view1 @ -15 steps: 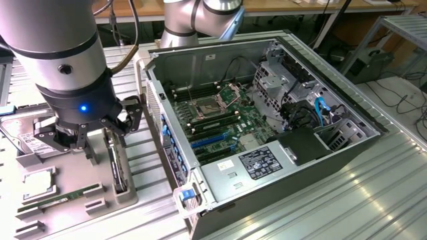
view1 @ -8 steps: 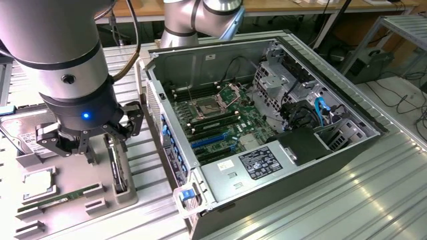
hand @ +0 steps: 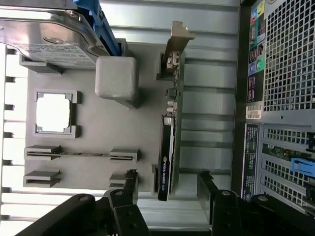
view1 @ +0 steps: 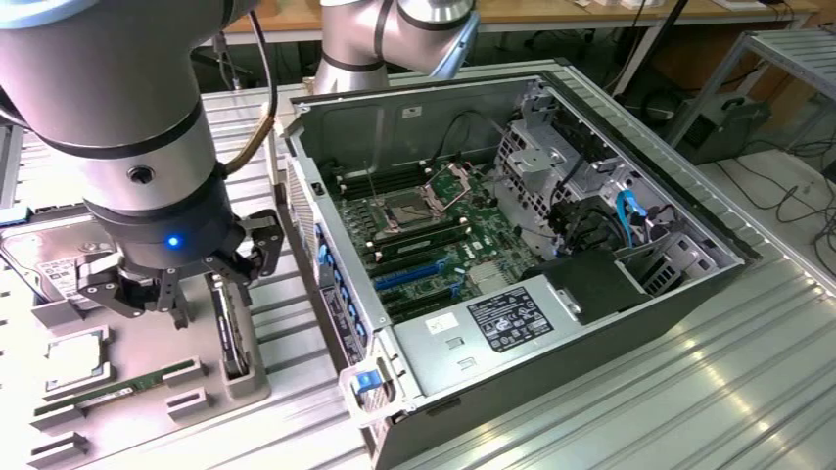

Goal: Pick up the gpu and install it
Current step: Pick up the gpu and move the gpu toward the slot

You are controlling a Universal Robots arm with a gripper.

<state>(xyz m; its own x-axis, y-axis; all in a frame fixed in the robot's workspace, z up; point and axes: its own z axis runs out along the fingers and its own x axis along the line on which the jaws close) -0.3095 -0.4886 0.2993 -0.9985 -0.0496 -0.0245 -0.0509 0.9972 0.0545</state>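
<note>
The gripper (view1: 194, 294) is hovering with jaws spread wide, gripping nothing, just above the gpu (view1: 233, 338), which is standing on edge in the grey tray (view1: 157, 348) at the exterior view's lower left.

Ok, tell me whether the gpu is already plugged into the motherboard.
No, the gpu stands on edge in the grey tray outside the computer case, flanked by the open gripper.
</note>
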